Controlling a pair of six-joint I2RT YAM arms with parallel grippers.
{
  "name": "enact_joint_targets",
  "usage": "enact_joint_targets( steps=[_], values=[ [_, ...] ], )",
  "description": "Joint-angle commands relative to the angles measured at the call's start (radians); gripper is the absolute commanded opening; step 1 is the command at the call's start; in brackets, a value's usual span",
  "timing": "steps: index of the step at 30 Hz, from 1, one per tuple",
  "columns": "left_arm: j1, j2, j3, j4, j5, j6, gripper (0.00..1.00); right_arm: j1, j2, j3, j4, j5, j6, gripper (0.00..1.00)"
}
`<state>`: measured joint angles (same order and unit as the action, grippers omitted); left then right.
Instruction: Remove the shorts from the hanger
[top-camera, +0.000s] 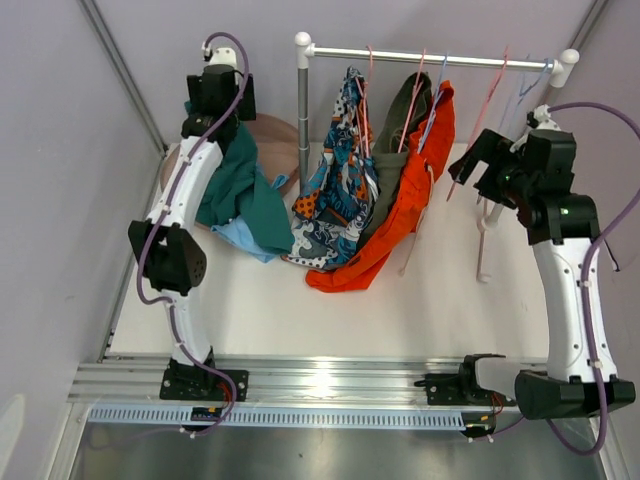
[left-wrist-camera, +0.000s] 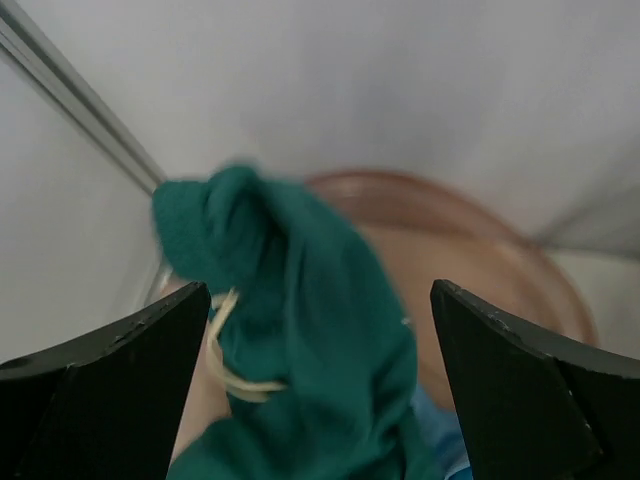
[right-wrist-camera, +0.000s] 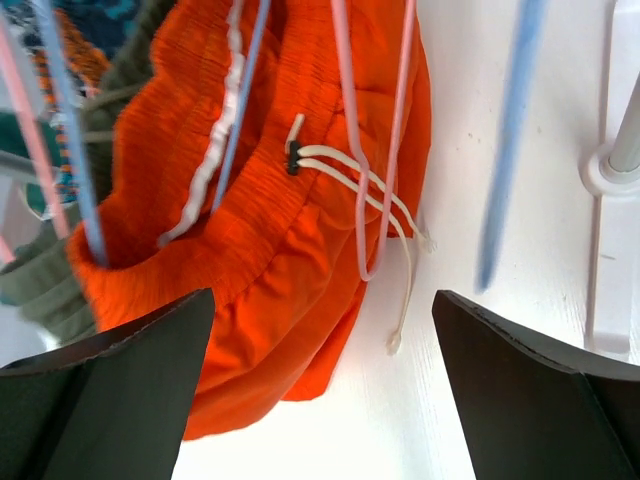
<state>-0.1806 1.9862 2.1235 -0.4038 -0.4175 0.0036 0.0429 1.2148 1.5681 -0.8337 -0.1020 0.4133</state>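
Since your right hand (right-wrist-camera: 322, 295) is wide open and holds nothing, near the rail's (top-camera: 430, 56) right end and facing the orange shorts (right-wrist-camera: 270, 200), I think those come off next. Pinch the thick top band by the white string (right-wrist-camera: 340, 165), not the pink hanger (right-wrist-camera: 347, 130), then pull down and away from the rail. Your left hand (left-wrist-camera: 320, 290) is wide open too, out past the rail's left end, with the dark teal shorts (top-camera: 245, 190) loose between its fingers. Lift it straight up so nothing catches. The printed shorts (top-camera: 340, 180) and olive shorts (top-camera: 400, 120) hang from the rail. You cannot see how the orange shorts grip the hanger. The olive pair is mostly hidden, and so are the light blue shorts (top-camera: 240, 238) under the teal.
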Motion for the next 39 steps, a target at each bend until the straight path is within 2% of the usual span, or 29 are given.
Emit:
enact_joint_targets(
  steps=[1, 3, 5, 6, 7, 12, 15, 16, 18, 21, 30, 37, 39],
  values=[
    [-0.003, -0.056, 0.058, -0.064, -0.056, -0.094, 0.99, 0.002, -0.064, 0.137, -0.041, 0.015, -0.01, 0.99],
    [-0.005, -0.104, 0.059, -0.13, -0.031, -0.126, 0.99, 0.002, -0.067, 0.185, -0.048, 0.001, 0.002, 1.0],
    [-0.019, -0.168, -0.021, -0.129, 0.009, -0.157, 0.99, 0.003, -0.061, 0.237, -0.035, -0.033, 0.018, 0.99],
    [-0.023, -0.247, -0.052, -0.119, 0.038, -0.157, 0.99, 0.008, -0.058, 0.245, -0.004, -0.045, 0.027, 1.0],
    [-0.028, -0.288, -0.16, -0.104, 0.069, -0.156, 0.99, 0.012, -0.04, 0.25, 0.011, -0.053, 0.042, 1.0],
    [-0.045, -0.528, -0.423, -0.044, 0.258, -0.166, 0.99, 0.104, 0.069, 0.3, 0.064, -0.041, 0.059, 0.91],
    [-0.048, -0.679, -0.641, -0.026, 0.29, -0.182, 0.99, 0.185, 0.14, 0.337, 0.082, 0.02, 0.055, 0.9],
    [-0.048, -0.751, -0.678, -0.018, 0.298, -0.189, 0.99, 0.199, 0.153, 0.34, 0.093, 0.033, 0.053, 0.9],
    [-0.048, -0.815, -0.797, 0.0, 0.309, -0.198, 0.99, 0.224, 0.198, 0.346, 0.117, 0.045, 0.056, 0.89],
    [-0.048, -0.911, -0.896, 0.014, 0.327, -0.2, 0.99, 0.238, 0.258, 0.362, 0.137, 0.064, 0.056, 0.86],
    [-0.049, -0.984, -0.979, 0.028, 0.325, -0.171, 0.99, 0.242, 0.296, 0.357, 0.15, 0.153, 0.033, 0.74],
    [-0.048, -0.986, -1.024, 0.068, 0.338, -0.175, 0.99, 0.244, 0.307, 0.326, 0.174, 0.174, 0.032, 0.57],
    [-0.048, -0.988, -1.036, 0.071, 0.332, -0.172, 0.99, 0.242, 0.319, 0.32, 0.185, 0.177, 0.032, 0.56]
  ],
)
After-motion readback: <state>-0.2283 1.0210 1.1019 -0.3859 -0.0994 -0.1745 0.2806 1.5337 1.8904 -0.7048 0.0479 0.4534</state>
